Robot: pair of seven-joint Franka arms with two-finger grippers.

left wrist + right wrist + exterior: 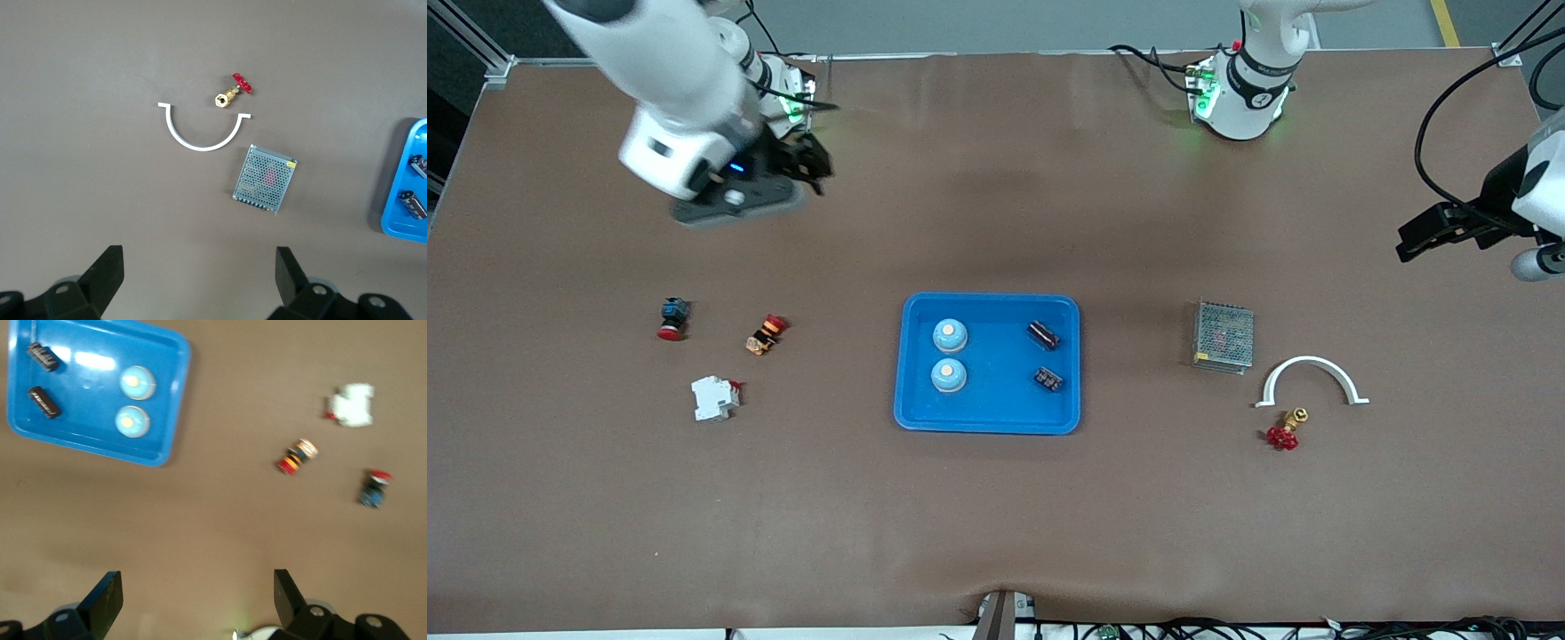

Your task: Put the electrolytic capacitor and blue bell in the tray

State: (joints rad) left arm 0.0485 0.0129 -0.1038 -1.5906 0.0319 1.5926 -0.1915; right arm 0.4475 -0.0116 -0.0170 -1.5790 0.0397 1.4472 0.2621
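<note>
Judging from the front view, the job looks finished: the tray point(987, 425) holds two blue bells point(950, 335) toward the right arm's end and two dark capacitors point(1043, 334) toward the left arm's end. The right gripper point(805, 169) hangs over bare table well away from the tray; the left gripper point(1440, 231) does likewise.

Left wrist view: the left gripper's jaws stand apart and empty, with part of the tray in sight.

Right wrist view: the right gripper's jaws gape empty, the loaded tray well apart.
</note>
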